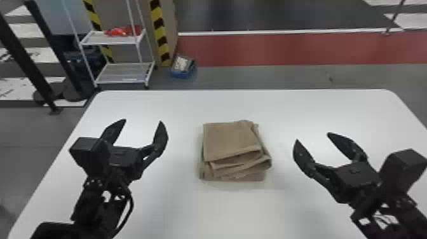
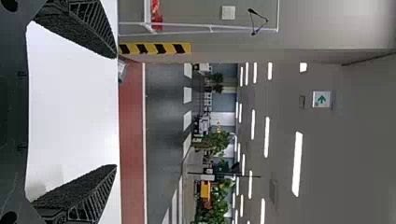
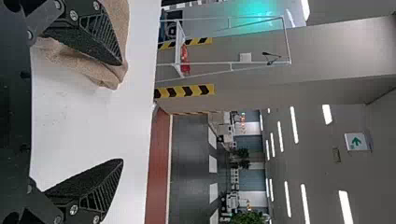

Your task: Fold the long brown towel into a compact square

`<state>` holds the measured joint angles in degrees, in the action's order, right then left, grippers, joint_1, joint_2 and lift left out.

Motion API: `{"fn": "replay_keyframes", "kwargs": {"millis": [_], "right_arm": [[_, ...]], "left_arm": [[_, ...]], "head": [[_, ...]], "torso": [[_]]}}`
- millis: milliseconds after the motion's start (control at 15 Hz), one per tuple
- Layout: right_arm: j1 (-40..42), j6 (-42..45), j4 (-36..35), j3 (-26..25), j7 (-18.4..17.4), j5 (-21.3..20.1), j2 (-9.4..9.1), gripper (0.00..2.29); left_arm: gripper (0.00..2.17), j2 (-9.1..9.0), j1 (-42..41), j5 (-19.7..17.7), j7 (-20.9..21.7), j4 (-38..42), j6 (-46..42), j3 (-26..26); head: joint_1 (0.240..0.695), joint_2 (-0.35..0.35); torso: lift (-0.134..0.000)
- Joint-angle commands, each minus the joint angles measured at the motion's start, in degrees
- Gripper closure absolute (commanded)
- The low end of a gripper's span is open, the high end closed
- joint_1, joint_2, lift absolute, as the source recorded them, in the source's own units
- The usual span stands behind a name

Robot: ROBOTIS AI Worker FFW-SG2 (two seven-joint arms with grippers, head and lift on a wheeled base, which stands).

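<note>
White table (image 1: 235,209) under me, brown towel (image 1: 233,139) folded mid-table between my wide-open, empty left gripper (image 1: 143,128) and right gripper (image 1: 313,143), a shelf cart (image 1: 122,39) beyond the far edge.

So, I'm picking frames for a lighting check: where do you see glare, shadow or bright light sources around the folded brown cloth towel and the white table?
Head view: pale glare on the white, round-cornered table, faint soft shadow beside the folded brown cloth towel; left wrist view: bright ceiling light strips; right wrist view: similar strips, plus a blue-green glow.
</note>
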<state>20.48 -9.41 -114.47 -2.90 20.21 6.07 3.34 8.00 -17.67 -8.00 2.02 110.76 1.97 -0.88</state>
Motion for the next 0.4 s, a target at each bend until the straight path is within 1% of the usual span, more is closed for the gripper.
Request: {"fn": "replay_keyframes", "kwargs": {"millis": [0,333], "right_arm": [[0.08,-0.22,-0.05,0.09,0.0,0.25,0.0,0.16],[0.17,-0.05,-0.41,0.17,-0.09,-0.18,-0.09,0.16]], "left_arm": [[0.04,0.0,0.01,0.0,0.0,-0.1,-0.07,0.09],[0.04,-0.09,-0.08,-0.18,0.09,-0.02,-0.25,0.18]], "head": [[0.695,0.07],[0.695,0.07]], "torso": [[-0.125],[-0.125]]}}
